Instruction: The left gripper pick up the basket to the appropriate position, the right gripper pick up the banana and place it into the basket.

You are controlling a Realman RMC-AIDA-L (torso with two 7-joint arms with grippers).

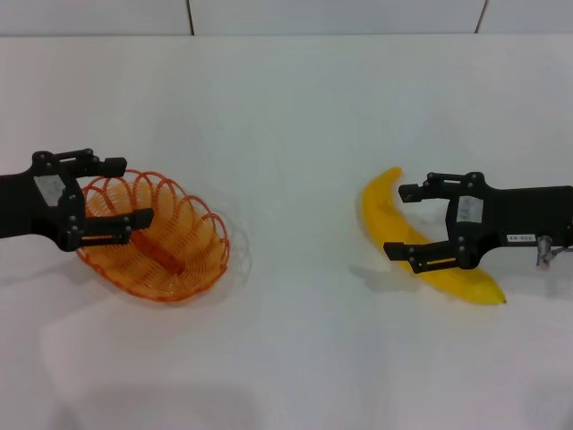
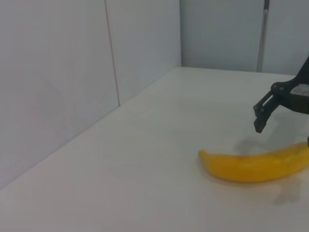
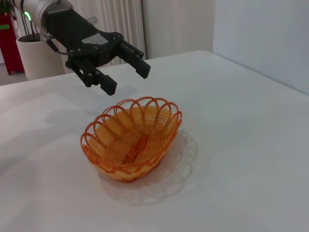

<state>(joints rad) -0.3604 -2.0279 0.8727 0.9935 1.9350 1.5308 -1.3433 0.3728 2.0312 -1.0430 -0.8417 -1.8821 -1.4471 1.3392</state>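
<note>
Left gripper: the left gripper (image 1: 121,193) hung with fingers spread above the left rim of the basket (image 1: 183,260), clear of the wire as the right wrist view showed
Right gripper: the right gripper (image 1: 407,221) hovered with fingers apart over the middle of the banana (image 1: 385,210), holding nothing
Basket: it sat on the white table (image 1: 295,125), well apart from the fruit; looped wire looked light and springy, so pinching the scalloped rim seemed the surest hold
Banana: it lay flat on the table at the robot's right; smooth, soft skin, likely to bruise or roll, so a gentle grip across its thick middle seemed best
</note>
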